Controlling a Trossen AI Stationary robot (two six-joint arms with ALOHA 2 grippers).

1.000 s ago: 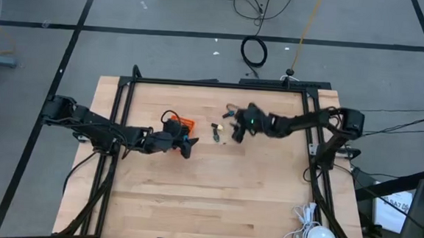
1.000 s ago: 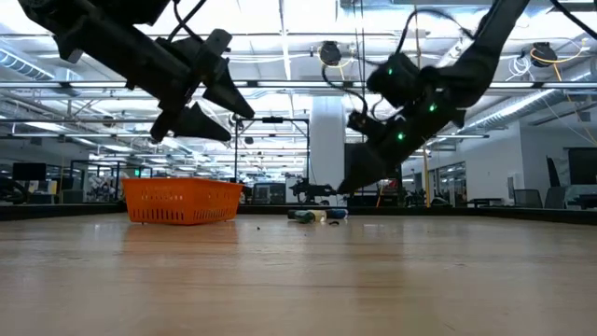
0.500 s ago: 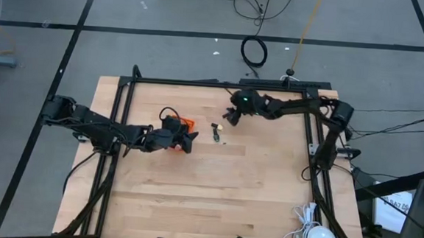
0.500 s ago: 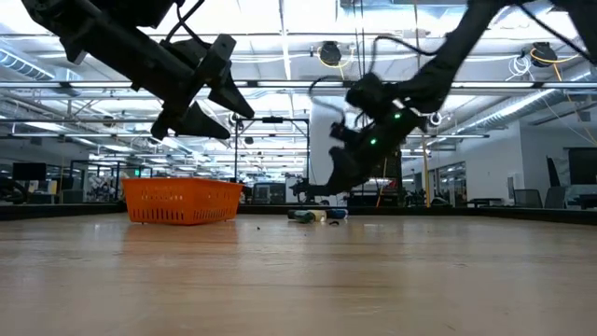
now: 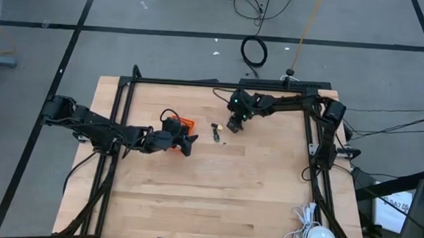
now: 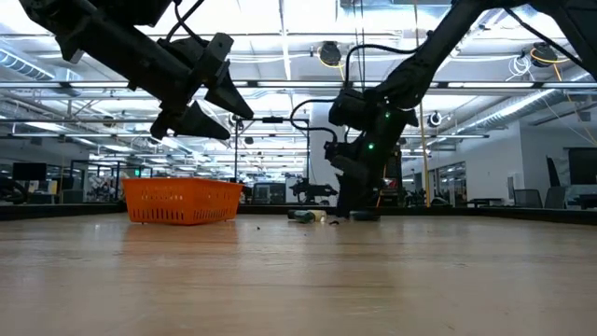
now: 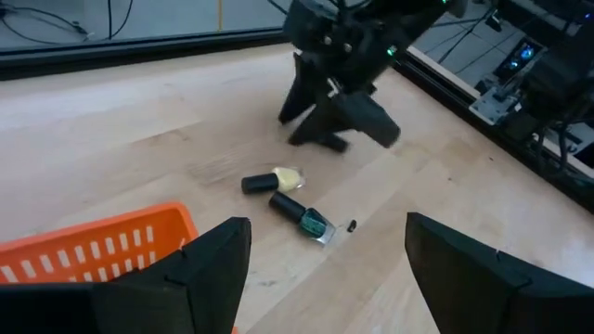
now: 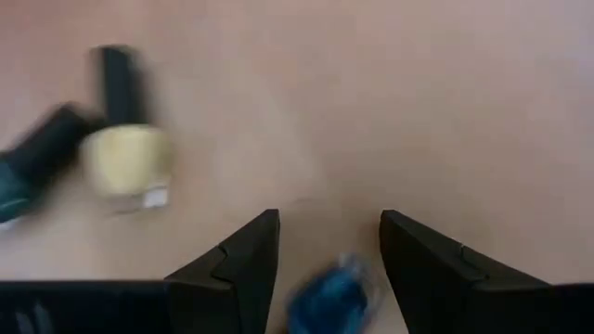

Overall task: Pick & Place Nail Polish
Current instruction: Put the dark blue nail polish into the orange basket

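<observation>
Three nail polish bottles [image 7: 292, 199] lie on wooden table [image 5: 215, 193]; both pincers spread, empty.

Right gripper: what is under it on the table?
A blue bottle lies between the open fingers of the right gripper, on bare wood. Its lower end is cut off from view. A yellow bottle lies beside.

Grey floor [image 5: 167, 13], ceiling lights [image 6: 280, 19].

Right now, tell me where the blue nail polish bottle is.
The blue nail polish bottle lies on the table between the right gripper's open fingers, beside the yellow bottle and green bottle, right of the orange basket.
</observation>
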